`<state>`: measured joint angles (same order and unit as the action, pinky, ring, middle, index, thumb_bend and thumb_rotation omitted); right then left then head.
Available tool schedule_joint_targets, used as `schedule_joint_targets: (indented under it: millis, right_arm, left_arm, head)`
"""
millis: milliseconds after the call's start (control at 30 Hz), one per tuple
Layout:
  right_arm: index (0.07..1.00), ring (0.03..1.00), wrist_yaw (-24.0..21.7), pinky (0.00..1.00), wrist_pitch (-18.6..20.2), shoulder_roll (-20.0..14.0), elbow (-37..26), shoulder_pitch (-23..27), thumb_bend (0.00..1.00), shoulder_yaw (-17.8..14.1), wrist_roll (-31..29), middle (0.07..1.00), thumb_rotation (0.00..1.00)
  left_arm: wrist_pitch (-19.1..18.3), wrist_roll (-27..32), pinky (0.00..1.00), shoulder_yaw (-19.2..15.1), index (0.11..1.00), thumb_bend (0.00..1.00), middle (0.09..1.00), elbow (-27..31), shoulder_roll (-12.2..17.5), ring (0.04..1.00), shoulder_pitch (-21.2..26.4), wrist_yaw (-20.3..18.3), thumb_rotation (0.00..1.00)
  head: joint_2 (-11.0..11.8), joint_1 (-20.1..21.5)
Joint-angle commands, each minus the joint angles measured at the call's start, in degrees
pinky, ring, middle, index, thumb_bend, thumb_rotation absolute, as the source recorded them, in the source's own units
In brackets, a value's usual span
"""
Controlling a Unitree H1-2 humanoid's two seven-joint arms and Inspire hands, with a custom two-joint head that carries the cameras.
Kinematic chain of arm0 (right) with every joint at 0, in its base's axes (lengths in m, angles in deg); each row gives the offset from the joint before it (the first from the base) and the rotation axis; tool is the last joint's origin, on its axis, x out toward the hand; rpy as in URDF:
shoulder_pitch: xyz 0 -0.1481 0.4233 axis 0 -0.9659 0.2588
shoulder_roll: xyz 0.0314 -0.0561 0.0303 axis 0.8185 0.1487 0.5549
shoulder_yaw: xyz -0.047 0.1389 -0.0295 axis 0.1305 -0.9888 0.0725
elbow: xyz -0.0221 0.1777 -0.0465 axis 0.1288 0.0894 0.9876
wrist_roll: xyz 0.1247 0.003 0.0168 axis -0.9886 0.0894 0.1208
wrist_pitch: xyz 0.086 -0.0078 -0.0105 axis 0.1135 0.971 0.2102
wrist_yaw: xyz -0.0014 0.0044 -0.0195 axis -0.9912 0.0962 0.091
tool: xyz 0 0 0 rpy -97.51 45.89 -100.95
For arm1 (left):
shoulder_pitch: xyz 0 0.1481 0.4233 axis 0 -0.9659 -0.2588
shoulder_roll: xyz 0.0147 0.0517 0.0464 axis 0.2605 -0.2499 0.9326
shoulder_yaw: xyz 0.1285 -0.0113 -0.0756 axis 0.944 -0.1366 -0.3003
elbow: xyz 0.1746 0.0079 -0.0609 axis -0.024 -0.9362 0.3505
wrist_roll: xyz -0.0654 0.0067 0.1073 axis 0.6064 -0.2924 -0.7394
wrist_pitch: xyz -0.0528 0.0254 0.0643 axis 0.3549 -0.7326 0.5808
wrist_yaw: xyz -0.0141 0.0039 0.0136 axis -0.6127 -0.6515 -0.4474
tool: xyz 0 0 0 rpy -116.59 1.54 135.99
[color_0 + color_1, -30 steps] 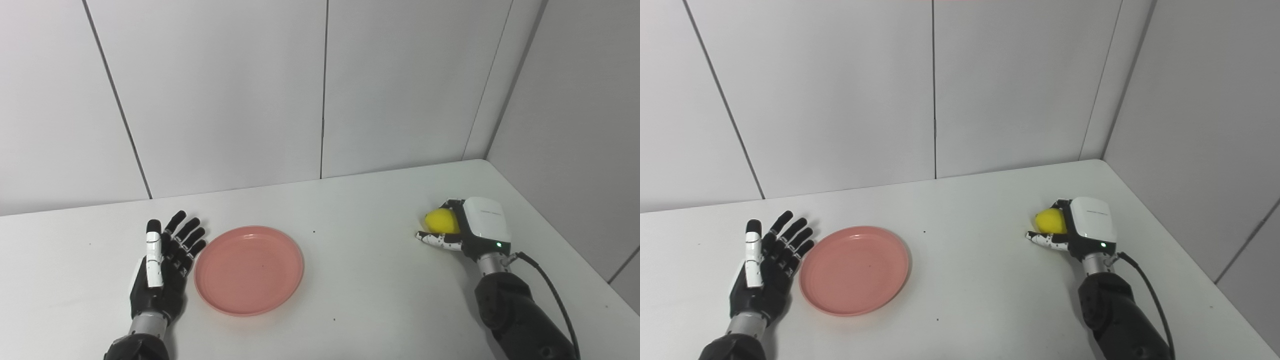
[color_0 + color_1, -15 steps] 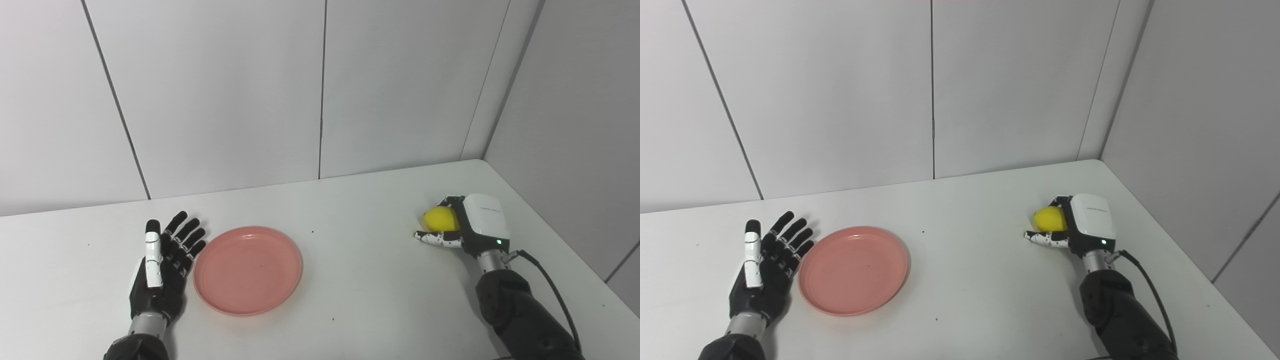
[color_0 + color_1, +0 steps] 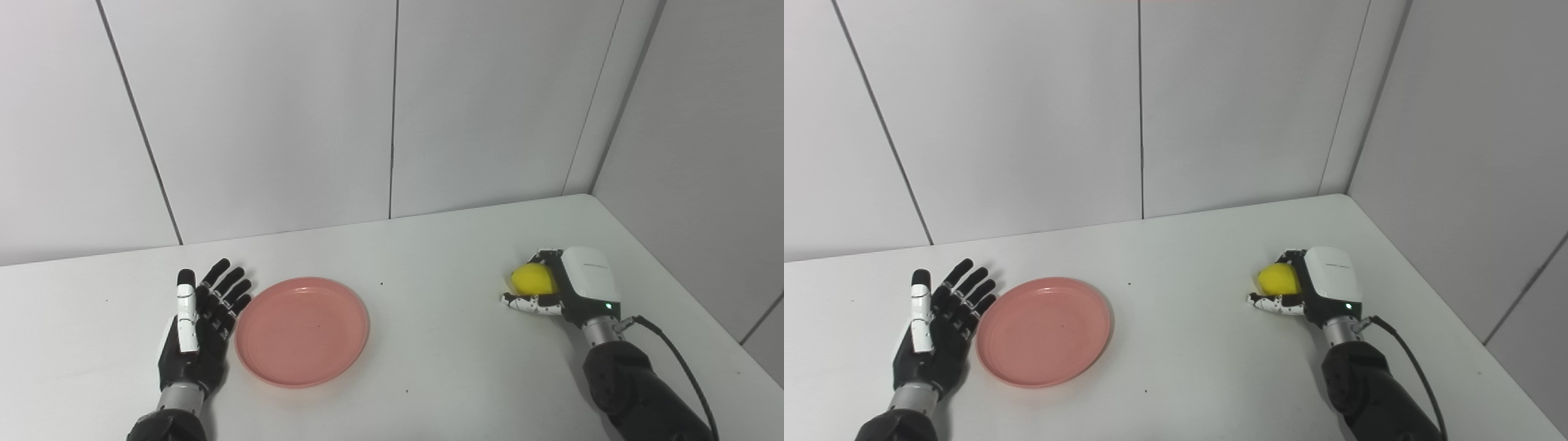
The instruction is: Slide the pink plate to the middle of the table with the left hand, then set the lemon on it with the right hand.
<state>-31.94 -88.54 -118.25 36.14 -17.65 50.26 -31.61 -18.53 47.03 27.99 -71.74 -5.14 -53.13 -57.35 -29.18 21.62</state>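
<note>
The pink plate (image 3: pixel 302 331) lies flat on the white table, left of the table's middle. My left hand (image 3: pixel 199 334) rests open, palm up, just left of the plate's rim with its fingers spread. The yellow lemon (image 3: pixel 534 279) is on the right side, wrapped by my right hand (image 3: pixel 566 288), whose fingers curl over it and whose thumb lies under its front. In the right eye view the lemon (image 3: pixel 1279 280) and right hand (image 3: pixel 1314 291) sit well right of the plate (image 3: pixel 1044 331).
The white table (image 3: pixel 441 343) meets grey wall panels at the back and on the right. A black cable (image 3: pixel 680 361) trails from my right wrist toward the table's right edge. Bare tabletop separates the plate and the lemon.
My right hand, closed around the lemon, has shifted a little toward me and leftward. The plate and my left hand hold their places; the camera has drifted slightly.
</note>
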Motion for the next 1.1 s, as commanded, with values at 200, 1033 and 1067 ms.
schedule_joint_targets:
  millis: [200,1033,1067]
  right_arm:
    - [0.249,0.164,-1.45,0.12,-2.62,-1.67,-9.60,2.38,0.63,-1.01,0.56,0.224,0.35]
    - [0.277,0.159,-3.28,0.12,-7.78,-0.93,-16.11,6.70,0.62,-2.79,0.98,0.226,0.36]
    - [0.279,0.159,-3.38,0.12,-8.00,-0.84,-16.02,6.90,0.63,-2.79,1.01,0.226,0.35]
  left_arm:
    - [-3.60,-0.26,0.87,0.20,0.829,0.66,0.832,-0.82,-1.12,0.833,-1.35,1.00,0.92]
    - [-3.58,-4.00,0.81,2.79,0.792,0.68,0.785,1.26,-4.19,0.795,-2.25,4.28,0.92]
    - [-3.49,-4.10,0.81,2.83,0.796,0.68,0.787,1.19,-4.21,0.797,-2.19,4.35,0.93]
  head:
    - [-0.15,-0.91]
    - [-0.43,-10.14]
    - [-0.45,-10.26]
